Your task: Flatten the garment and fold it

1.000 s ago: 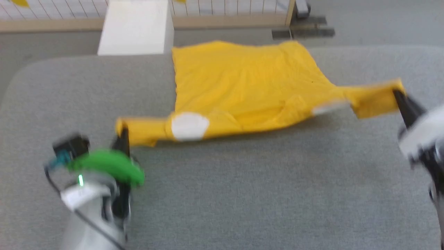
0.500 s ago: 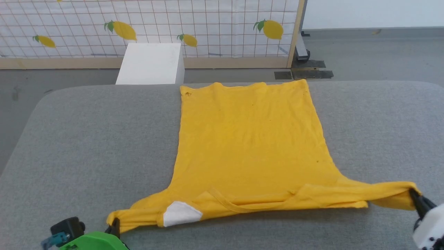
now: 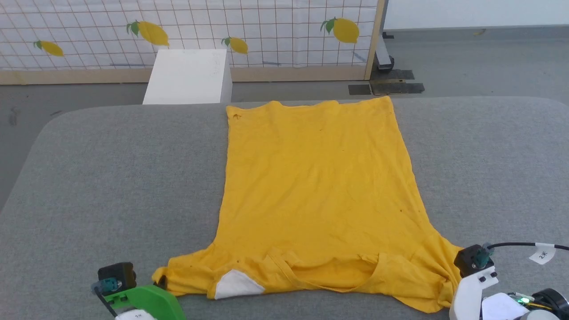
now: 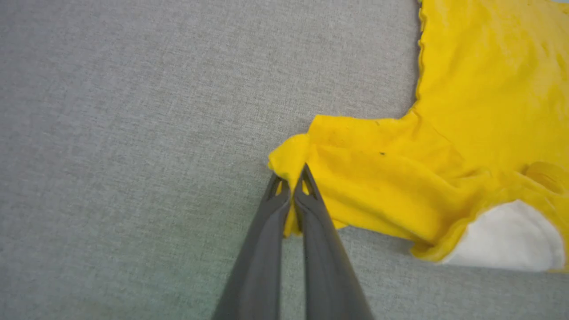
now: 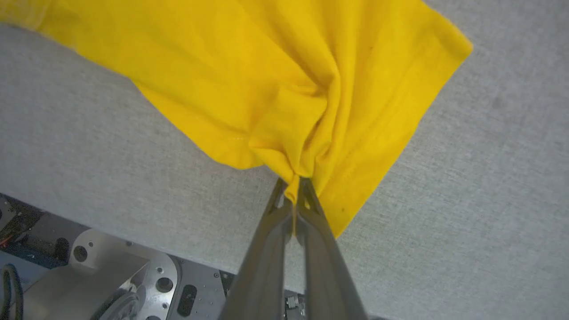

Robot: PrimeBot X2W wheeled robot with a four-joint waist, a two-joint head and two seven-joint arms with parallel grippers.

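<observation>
Yellow garment [image 3: 318, 186] lay plain side up on grey tabletop [image 3: 111, 169], hem at far edge, body mostly smooth, sleeves rumpled at near edge, white patch [image 3: 238, 284] beside left sleeve, left tool [image 4: 292, 184] clamped on that sleeve's tip, right tool [image 5: 297, 189] clamped on bunched right sleeve

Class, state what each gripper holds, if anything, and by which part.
Both hold the T-shirt: the left gripper pinches one sleeve's end, the right gripper the other sleeve's bunched edge.

A white box [image 3: 186, 75] stands before a lemon-print grid screen [image 3: 186, 31].
</observation>
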